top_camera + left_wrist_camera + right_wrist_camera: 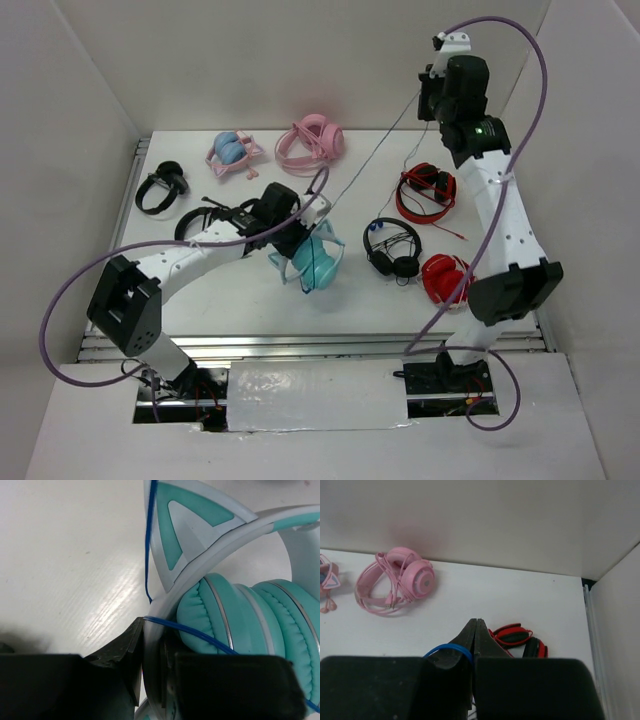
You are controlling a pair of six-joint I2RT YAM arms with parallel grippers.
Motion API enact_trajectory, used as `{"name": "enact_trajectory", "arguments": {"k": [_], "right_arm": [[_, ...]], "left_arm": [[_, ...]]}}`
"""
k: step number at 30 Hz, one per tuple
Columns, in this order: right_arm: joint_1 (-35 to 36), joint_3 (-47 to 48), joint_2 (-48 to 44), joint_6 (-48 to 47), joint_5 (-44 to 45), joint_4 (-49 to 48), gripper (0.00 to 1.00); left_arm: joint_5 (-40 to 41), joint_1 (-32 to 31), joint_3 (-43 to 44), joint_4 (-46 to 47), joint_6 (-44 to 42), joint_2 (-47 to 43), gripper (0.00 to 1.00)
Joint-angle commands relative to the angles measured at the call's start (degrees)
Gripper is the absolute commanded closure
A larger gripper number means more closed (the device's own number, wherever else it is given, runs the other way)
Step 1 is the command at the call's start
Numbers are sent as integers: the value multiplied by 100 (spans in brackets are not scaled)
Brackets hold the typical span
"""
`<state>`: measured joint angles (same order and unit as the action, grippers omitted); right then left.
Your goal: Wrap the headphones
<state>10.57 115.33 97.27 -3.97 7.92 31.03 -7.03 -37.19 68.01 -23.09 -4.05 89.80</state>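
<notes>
The headphones (318, 262) are approx mid-table (250, 305), tilted at the tip of the L gripper (288, 232); can't tell if they touch the surface or hang just off it. In the wrist view the L gripper (150, 655) has its fingers clamped on the pale headband, one each side, just below a cat ear (195, 525), w/ the teal earcups (240, 615) folded together beside it. The cable (148, 555) runs past the ear & crosses the headband right at the finger.

The R gripper (443, 60) is high up, beyond & to the right of the headphones, well apart from them. The cable (370, 165) runs to it in a straight, taut line. In its own view the R gripper (475, 627) has its fingers pressed together w/ the blue cable (451, 649) looped over one of them. It's prob pinched btw the pads, but the contact is hidden.

Handling, my read:
- The headphones look light, plastic, w/ a stiff but springy headband and soft cups.
- The ears are thin, so likely fragile & no place to grip.
- The headband is the best hold.
- The cable is thin, limp & slippery and won't keep a shape, so it needs light tension near its free end. Too hard a tug may strain where it enters the cup.

A pink pair (312, 140) lies beyond the headphones, a black pair (392, 248) & a red pair (445, 278) to their right, all apart from them
</notes>
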Motion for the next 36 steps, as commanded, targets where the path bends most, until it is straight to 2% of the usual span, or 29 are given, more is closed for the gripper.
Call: {"name": "enact_trajectory", "arguments": {"k": [1, 8, 10, 12, 16, 21, 27, 31, 33, 36], "right_arm": [[121, -518, -1007, -148, 122, -315, 100], [901, -2214, -2719, -96, 350, -799, 100], [1069, -2777, -3090, -61, 368, -966, 100], [1280, -3375, -3844, 141, 254, -1150, 100], [1535, -4692, -4627, 756, -352, -1493, 100], [1808, -5976, -5182, 1301, -572, -1529, 100], [1817, -7076, -5254, 1531, -1221, -1555, 100], [1782, -7656, -4965, 1461, -1949, -2055, 100], [1730, -7692, -4606, 1355, -2171, -2372, 100], [1589, -7517, -3858, 1109, -2418, -2653, 100]], "left_arm": [[174, 396, 485, 297, 782, 169, 100], [1352, 1168, 1617, -361, 1740, 915, 100], [1406, 1371, 1847, -459, 1864, 1013, 100], [1406, 1661, 2128, -477, 2066, 1083, 100], [1205, 2197, 2637, -424, 2426, 1066, 100], [958, 2602, 3515, -713, 2585, 1101, 100], [265, 3208, 4097, -715, 2962, 1040, 100], [-921, 3262, 4159, -461, 3060, 847, 100], [-1631, 3227, 4054, -258, 3007, 698, 100], [-2126, 3200, 4010, -38, 2998, 434, 100]]}}
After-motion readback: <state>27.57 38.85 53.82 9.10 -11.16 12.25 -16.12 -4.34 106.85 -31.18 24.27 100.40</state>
